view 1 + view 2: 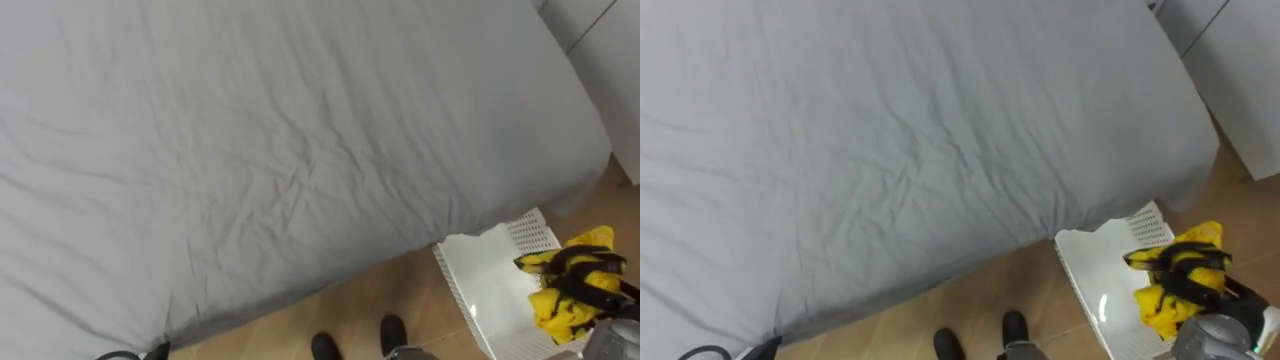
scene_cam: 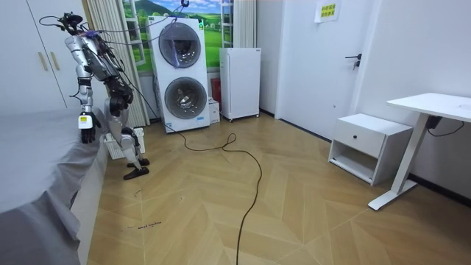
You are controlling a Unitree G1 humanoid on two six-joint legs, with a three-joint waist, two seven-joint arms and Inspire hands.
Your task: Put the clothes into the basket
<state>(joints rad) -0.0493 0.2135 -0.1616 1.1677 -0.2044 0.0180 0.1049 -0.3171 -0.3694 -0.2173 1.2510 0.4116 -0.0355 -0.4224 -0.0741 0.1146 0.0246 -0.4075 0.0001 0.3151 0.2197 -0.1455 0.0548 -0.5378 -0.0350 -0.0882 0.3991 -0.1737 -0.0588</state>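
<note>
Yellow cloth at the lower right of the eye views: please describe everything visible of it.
The yellow cloth is soft, crumpled fabric bunched into a small bundle. The right hand curls its dark fingers round it, holding it over the white basket on the wooden floor beside the grey bed. What garment it is cannot be told.

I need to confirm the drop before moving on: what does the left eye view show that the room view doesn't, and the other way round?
Left eye view: the right hand curled round a yellow garment, above the white basket.
Room view: the robot standing at the bed's side, its left hand hanging by the mattress edge, plus stacked washing machines, a bedside cabinet and a desk.
Shared: the grey bed.
</note>
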